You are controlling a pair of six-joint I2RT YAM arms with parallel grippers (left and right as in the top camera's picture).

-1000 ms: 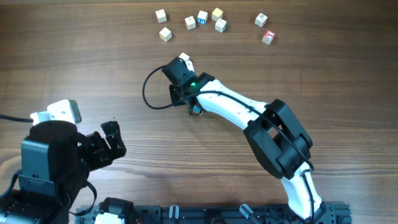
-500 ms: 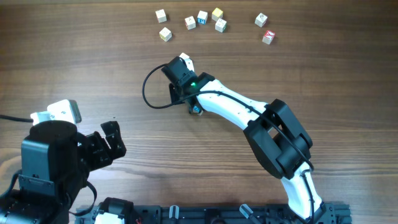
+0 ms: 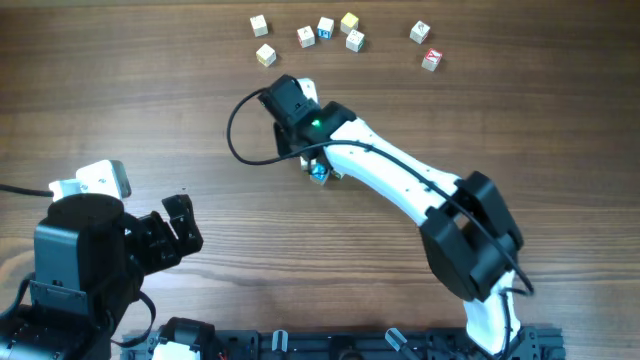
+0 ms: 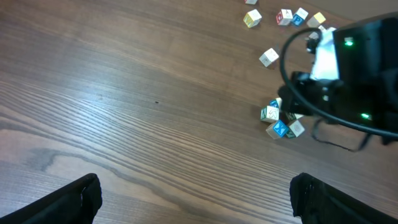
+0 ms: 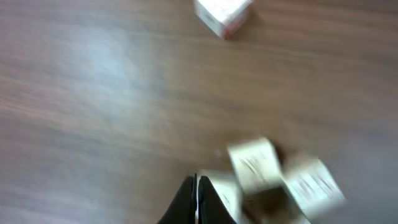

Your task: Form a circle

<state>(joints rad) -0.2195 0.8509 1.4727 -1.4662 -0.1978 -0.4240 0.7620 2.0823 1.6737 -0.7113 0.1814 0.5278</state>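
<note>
Here, circle (image 4: 281, 120) just beside closed right hand (image 5: 196, 186), under its wrist

Wooden table (image 3: 120, 90): cube ring (image 4: 280, 127), loose cubes (image 3: 305, 37)

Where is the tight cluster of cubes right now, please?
Overhead, the cluster of cubes lies mid-table beside the right gripper, nearer the robot than the scattered cubes.

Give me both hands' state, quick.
Left hand: open, holding nothing.
Right hand: closed, nothing between its fingers, tips beside the cube cluster.
</note>
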